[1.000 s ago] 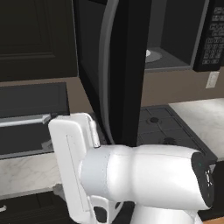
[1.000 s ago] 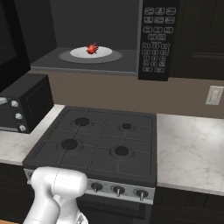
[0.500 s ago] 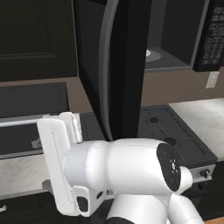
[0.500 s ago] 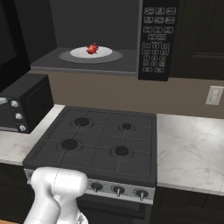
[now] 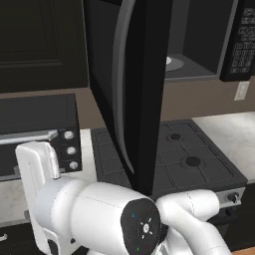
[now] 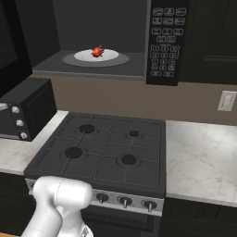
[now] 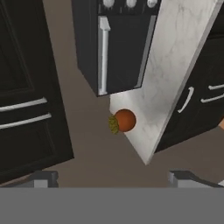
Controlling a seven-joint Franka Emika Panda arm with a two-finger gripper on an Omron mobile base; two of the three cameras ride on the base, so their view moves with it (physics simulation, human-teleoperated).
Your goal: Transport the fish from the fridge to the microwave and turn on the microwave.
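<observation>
The fish (image 6: 97, 51), small and red-orange, lies on a white plate (image 6: 111, 56) inside the open microwave (image 6: 165, 41), above the stove (image 6: 104, 148). The microwave's door (image 5: 130, 89) swings wide over the burners. A toaster oven (image 6: 23, 109) and a small potted plant sit on the counter (image 6: 199, 157). The gripper (image 7: 113, 177) stands spread apart, empty.
</observation>
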